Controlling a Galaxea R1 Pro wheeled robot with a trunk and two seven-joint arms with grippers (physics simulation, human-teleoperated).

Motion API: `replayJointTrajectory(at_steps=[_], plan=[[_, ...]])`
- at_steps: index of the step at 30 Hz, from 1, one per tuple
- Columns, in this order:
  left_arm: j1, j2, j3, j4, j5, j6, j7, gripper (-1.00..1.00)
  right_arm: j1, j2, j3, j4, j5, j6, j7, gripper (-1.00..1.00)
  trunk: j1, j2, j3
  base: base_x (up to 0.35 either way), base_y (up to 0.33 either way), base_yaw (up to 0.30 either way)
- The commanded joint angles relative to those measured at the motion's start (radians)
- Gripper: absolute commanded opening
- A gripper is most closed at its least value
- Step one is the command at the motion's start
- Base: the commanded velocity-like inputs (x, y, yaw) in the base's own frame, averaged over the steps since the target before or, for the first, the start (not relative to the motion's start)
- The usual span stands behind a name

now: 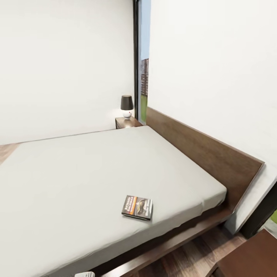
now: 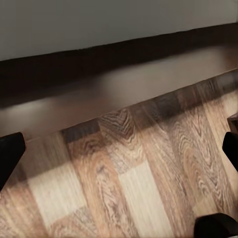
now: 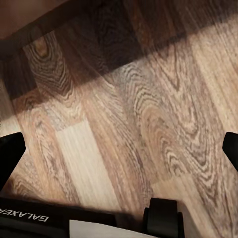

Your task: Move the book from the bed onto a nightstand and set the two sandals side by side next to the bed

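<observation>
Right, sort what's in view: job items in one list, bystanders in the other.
Job items: book lying on the bed; far nightstand beside the headboard; near nightstand at the head view's lower right corner.

Bystanders: lamp on the far nightstand; window; wood floor.

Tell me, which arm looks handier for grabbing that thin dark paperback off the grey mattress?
Probably the right: the thin dark paperback lies near the light-grey mattress edge, slightly right of the head view's centre. Both wrist cameras show wide-apart fingers over wood-plank floor.
</observation>
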Motion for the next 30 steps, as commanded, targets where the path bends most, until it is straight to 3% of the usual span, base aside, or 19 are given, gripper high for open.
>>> replayJointTrajectory(at_steps=[1,30], plan=[[-0.001,0.000,0.001,0.002,0.006,-0.001,-0.005,1.00,-0.001,0.000,0.009,0.003,-0.010,-0.005,0.004,1.00,0.000,0.000,-0.001,0.011,0.000,0.225],[-0.001,0.000,0.001,0.001,0.006,0.000,-0.005,1.00,-0.001,0.000,0.009,0.003,-0.010,-0.005,0.004,1.00,0.000,0.000,-0.001,0.005,-0.003,0.286]])
